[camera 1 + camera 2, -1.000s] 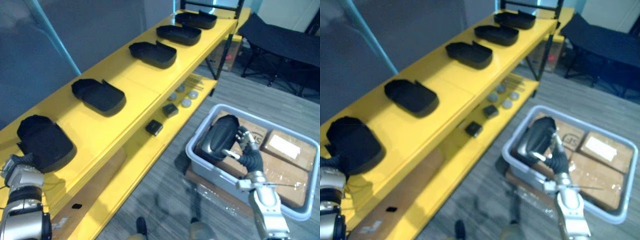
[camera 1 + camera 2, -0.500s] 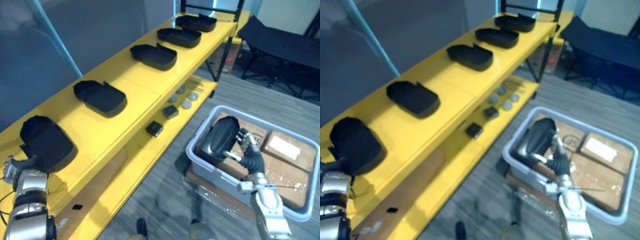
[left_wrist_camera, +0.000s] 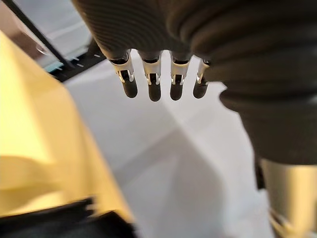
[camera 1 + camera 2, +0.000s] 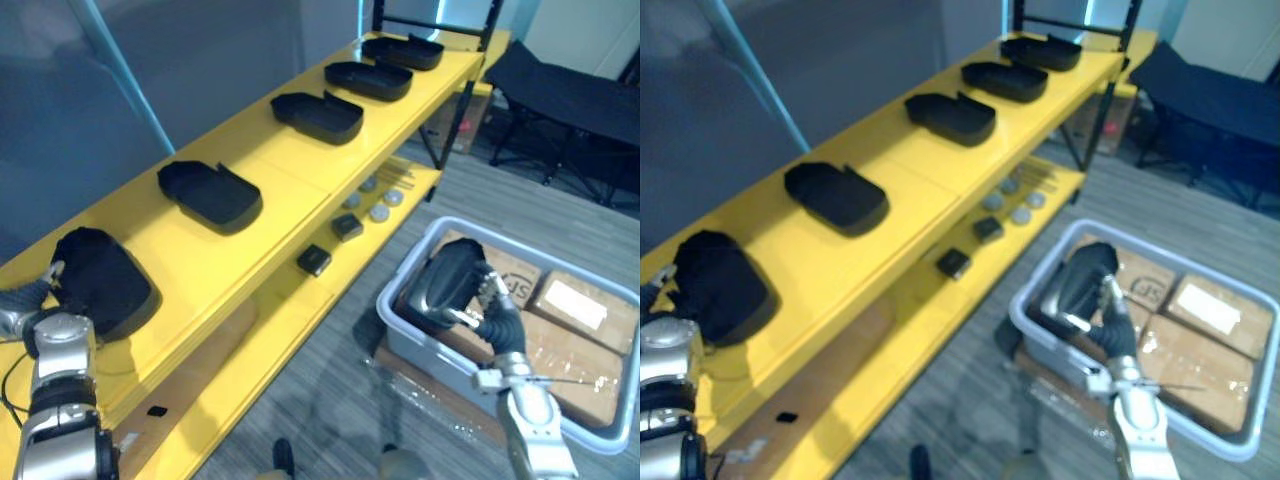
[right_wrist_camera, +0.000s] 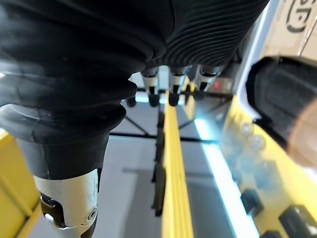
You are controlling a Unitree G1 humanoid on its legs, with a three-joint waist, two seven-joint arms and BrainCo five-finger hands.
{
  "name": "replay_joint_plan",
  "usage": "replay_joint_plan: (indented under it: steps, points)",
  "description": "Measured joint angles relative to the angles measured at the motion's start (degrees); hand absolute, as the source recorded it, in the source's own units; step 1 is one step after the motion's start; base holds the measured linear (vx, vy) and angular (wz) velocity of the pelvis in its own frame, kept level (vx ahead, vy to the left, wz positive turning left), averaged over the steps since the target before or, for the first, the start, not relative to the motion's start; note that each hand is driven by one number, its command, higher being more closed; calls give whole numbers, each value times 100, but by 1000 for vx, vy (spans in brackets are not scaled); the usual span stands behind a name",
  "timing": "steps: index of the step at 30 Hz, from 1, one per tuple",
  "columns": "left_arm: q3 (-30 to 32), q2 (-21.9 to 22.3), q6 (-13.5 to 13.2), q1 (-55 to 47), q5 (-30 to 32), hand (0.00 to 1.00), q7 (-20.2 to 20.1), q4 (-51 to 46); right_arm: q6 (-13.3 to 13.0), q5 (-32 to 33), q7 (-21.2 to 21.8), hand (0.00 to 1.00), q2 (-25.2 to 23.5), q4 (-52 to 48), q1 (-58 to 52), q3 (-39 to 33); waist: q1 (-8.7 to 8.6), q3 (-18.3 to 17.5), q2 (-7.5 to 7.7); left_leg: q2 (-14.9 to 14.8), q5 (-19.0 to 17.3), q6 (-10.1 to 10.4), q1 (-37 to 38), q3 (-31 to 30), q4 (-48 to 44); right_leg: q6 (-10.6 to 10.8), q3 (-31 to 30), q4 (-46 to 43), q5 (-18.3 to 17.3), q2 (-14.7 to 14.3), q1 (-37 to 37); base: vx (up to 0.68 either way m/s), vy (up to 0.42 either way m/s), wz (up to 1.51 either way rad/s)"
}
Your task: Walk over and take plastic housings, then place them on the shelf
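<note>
Now, housing (image 4: 445, 285) and boxes (image 4: 560, 345) inside grey bin (image 4: 415, 335).

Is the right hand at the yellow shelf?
No, the right hand is beside a black housing in the grey bin, apart from the yellow shelf.

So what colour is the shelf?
The shelf is bright yellow, clearest in the left eye view.
</note>
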State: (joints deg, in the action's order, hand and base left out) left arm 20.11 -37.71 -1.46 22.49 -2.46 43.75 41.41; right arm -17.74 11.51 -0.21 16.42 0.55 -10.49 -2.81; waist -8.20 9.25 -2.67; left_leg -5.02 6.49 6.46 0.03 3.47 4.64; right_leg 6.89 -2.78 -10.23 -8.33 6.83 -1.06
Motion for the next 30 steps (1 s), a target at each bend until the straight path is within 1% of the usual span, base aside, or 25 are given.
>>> replay_joint_plan:
  steps: [3, 4, 5, 6, 7, 8, 10, 11, 12, 13, 14, 15, 17, 19, 20, 22, 25, 26, 27, 28, 29, 30]
  points:
    - [-3, 0, -395, -15, 10, 0, 61, -256, -1, -3, -126, 0, -74, 0, -7, 90, 61, -53, -23, 6, 0, 0, -2, -24, 0, 1, 40, 16, 1, 0, -25, 3, -5, 5]
    - [-6, 2, -573, -73, 26, 0, 63, -515, -1, -5, -180, 0, -109, 0, -10, 104, 105, -77, -34, 9, 1, -1, -1, -55, 0, 0, 83, 49, 9, 0, -67, 8, -10, 15]
    - [-5, 2, -742, -302, 128, 0, 45, -983, -2, -5, -241, 0, -112, 0, -15, 142, 133, -119, -43, 7, 1, -1, -8, -105, 0, 2, 125, 114, 29, 0, -114, 13, -12, 15]
    - [-5, 2, -828, -468, 185, 0, 30, -1231, -2, -6, -246, 0, -112, 0, -16, 157, 153, -144, -51, 7, 0, -1, -10, -114, 1, 3, 134, 132, 31, 0, -126, 21, -15, 14]
    - [-9, 6, -900, -799, 397, 0, -24, -1671, -4, -5, -266, 0, -112, 0, -28, 182, 207, -189, -74, 5, 0, -1, -9, -135, 1, 7, 154, 176, 42, 0, -163, 30, -4, 9]
    - [-1, 31, -910, -1091, 603, 100, -118, -2024, -6, -5, -290, 0, -115, -1, -58, 185, 282, -225, -114, 27, 0, -1, -6, -151, 2, 6, 187, 212, 62, -1, -197, 27, -1, 10]
    - [87, 132, -952, -1560, 755, 100, -195, -2550, -6, -4, -320, 0, -136, -2, -86, 185, 355, -269, -168, 39, 2, -2, -8, -205, 2, 6, 252, 241, 62, 9, -240, 10, 1, 15]
    - [254, 327, -956, -1871, 804, 100, -264, -2958, -6, -4, -351, 0, -150, -7, -121, 176, 399, -302, -204, 45, 2, -4, -8, -265, 3, 0, 301, 291, 74, 9, -296, -6, -6, 20]
    - [310, 431, -949, -2007, 864, 100, -296, -3147, -6, -4, -359, 0, -155, -12, -157, 174, 425, -326, -217, 48, 3, -4, -8, -297, 5, -1, 342, 311, 76, 9, -312, -15, -10, 22]
    - [418, 584, -903, -2271, 1054, 100, -362, -3446, -5, -3, -367, 0, -174, -15, -202, 174, 448, -377, -231, 47, 4, -6, -21, -332, 27, -2, 400, 331, 76, 9, -327, -18, -17, 23]
    - [468, 731, -800, -2745, 1294, 100, -472, -3843, -5, -3, -380, 0, -216, -43, -251, 173, 493, -410, -259, 41, 4, -5, -15, -385, 29, -15, 456, 389, 84, -1, -394, -16, -17, 20]
    - [465, 759, -765, -2926, 1419, 100, -536, -3952, -5, -3, -391, 0, -234, -60, -270, 167, 518, -421, -274, 41, 4, -5, -17, -411, 29, -18, 483, 407, 86, -3, -408, -26, -16, 18]
    - [492, 889, -578, -3382, 1868, 100, -940, -4281, 7, -4, -453, 0, -280, -193, -371, 102, 610, -441, -307, 44, 12, 4, -41, -464, 30, -23, 563, 461, 87, 0, -427, -35, -6, 15]
    - [521, 904, -549, -3734, 2117, 100, -1401, -4416, 9, 1, -467, 0, -280, -298, -385, 10, 693, -453, -324, 42, 39, 0, -88, -489, 29, -30, 611, 486, 100, -1, -423, -31, 3, 12]
    - [525, 904, -547, -3796, 2159, 100, -1555, -4438, 9, 3, -467, 0, -280, -306, -386, -25, 719, -454, -325, 44, 47, -4, -100, -496, 29, -31, 620, 495, 105, 0, -421, -33, 8, 10]
    - [526, 899, -458, -3940, 2282, 100, -2130, -4457, 13, 15, -467, 0, -278, -312, -388, -100, 735, -455, -321, 72, 77, 0, -158, -591, 29, -30, 719, 510, 119, 14, -426, -27, 10, 18]
    - [517, 875, -453, -4072, 2299, 100, -2835, -4458, 38, 17, -462, 0, -277, -315, -389, -100, 743, -456, -316, 75, 98, -2, -192, -613, 28, -28, 743, 517, 134, 15, -410, -11, 6, 7]
    - [504, 872, -442, -4078, 2285, 100, -2983, -4458, 52, 18, -459, 0, -277, -317, -391, -100, 743, -456, -318, 77, 98, -3, -191, -614, 28, -28, 743, 516, 134, 17, -411, 0, 0, 0]
    - [451, 842, -406, -4077, 2265, 100, -3278, -4458, 68, 19, -452, 0, -275, -321, -394, -102, 743, -451, -329, 79, 98, -3, -192, -613, 27, -28, 743, 514, 133, 19, -410, 0, 0, 0]
    - [371, 768, -391, -4077, 2264, 100, -3517, -4458, 76, 20, -443, 0, -267, -327, -400, -102, 743, -447, -339, 79, 97, -3, -192, -613, 27, -28, 743, 512, 133, 19, -409, 0, 0, 0]
    - [269, 647, -393, -4077, 2230, 100, -3846, -4458, 78, 27, -407, 0, -246, -328, -403, -102, 739, -447, -355, 79, 97, -3, -194, -612, 27, -28, 743, 510, 132, 20, -404, 0, 0, 0]
    - [205, 584, -391, -4071, 2159, 100, -4003, -4459, 79, 33, -384, 0, -227, -331, -414, -104, 738, -454, -364, 80, 97, -3, -198, -612, 26, -28, 742, 511, 131, 20, -400, 0, 0, 0]
